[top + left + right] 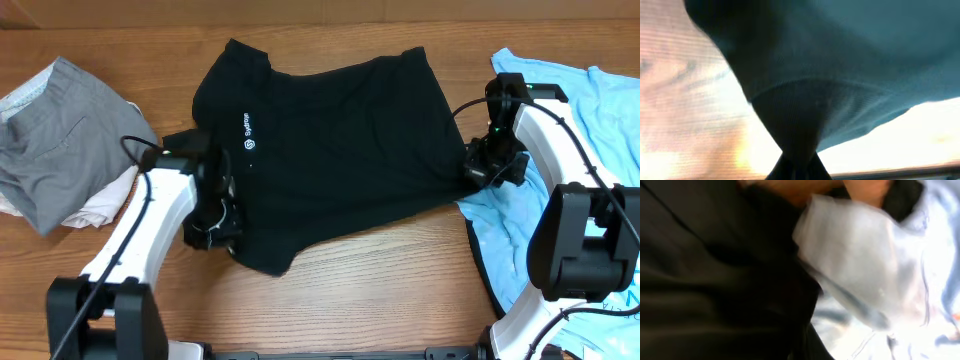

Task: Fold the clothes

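Left claw [212, 222] first: it's clamped tight on the black T-shirt [340, 140], at the shirt's near edge on that arm's side. On the left wrist cam the dark cloth funnels down into a narrow twist that disappears into the claw at the bottom of the picture. The rest of the fabric hangs over the lens like a tent, with blurry wood showing underneath.

Right claw [492, 165] is pinched closed too, on the opposite edge of the black T-shirt, where the cloth draws to a point toward it. That wrist cam is really blurry. Black cloth fills roughly the left half of it, with pale blue cloth beside it. I can't make out the fingers there.

The black T-shirt lies spread across the middle of the desk [380, 290], front up, strung between the two claws and a bit wrinkled. There's a small white logo [250, 143] and a line of white lettering [245, 124] on the chest, toward the left claw's side.

Past the right claw's edge of the black T-shirt sits a rumpled light blue T-shirt [600, 110], and the black corner lies just over it. Past the left claw's edge, near the black T-shirt but not touching it, is a heap of grey clothes [50, 130] with something whitish [100, 208] poking out underneath.
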### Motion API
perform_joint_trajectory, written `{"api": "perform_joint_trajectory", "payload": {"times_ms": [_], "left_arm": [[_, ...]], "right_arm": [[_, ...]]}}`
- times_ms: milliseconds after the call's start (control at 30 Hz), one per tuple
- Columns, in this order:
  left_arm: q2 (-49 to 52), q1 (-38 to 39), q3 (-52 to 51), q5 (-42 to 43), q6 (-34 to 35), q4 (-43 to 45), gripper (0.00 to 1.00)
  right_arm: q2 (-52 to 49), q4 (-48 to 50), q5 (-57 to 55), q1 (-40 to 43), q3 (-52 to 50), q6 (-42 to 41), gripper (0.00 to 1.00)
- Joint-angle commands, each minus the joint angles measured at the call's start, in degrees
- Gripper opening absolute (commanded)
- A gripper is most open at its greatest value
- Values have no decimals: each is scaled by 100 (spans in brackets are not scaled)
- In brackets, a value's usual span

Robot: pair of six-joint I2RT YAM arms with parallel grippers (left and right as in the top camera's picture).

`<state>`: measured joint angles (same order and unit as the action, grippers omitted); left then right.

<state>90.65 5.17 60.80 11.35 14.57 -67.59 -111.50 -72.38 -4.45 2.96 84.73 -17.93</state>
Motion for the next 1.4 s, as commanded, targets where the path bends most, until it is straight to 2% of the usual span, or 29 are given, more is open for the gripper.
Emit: {"api": "perform_joint_trajectory", "payload": {"times_ms": [0, 267, 433, 667, 1067, 1367], "left_arm": [[-125, -289, -22, 811, 131, 369, 4], [-116, -752, -22, 1438, 326, 1408, 4], [-96, -852, -22, 1394, 566, 1897, 4], [70, -859, -22, 925, 1086, 2494, 4], [745, -863, -22, 861, 1443, 3049, 4], [848, -1054, -22, 802, 2000, 3480, 4]], "right_arm": [[146, 428, 304, 0, 4, 109, 4], [144, 1342, 866, 0, 4, 450, 4], [131, 1626, 870, 0, 4, 450, 4], [111, 2166, 868, -2, 2, 450, 4], [96, 2540, 866, -11, 2, 450, 4], [-205, 2680, 868, -44, 2, 492, 4]]}}
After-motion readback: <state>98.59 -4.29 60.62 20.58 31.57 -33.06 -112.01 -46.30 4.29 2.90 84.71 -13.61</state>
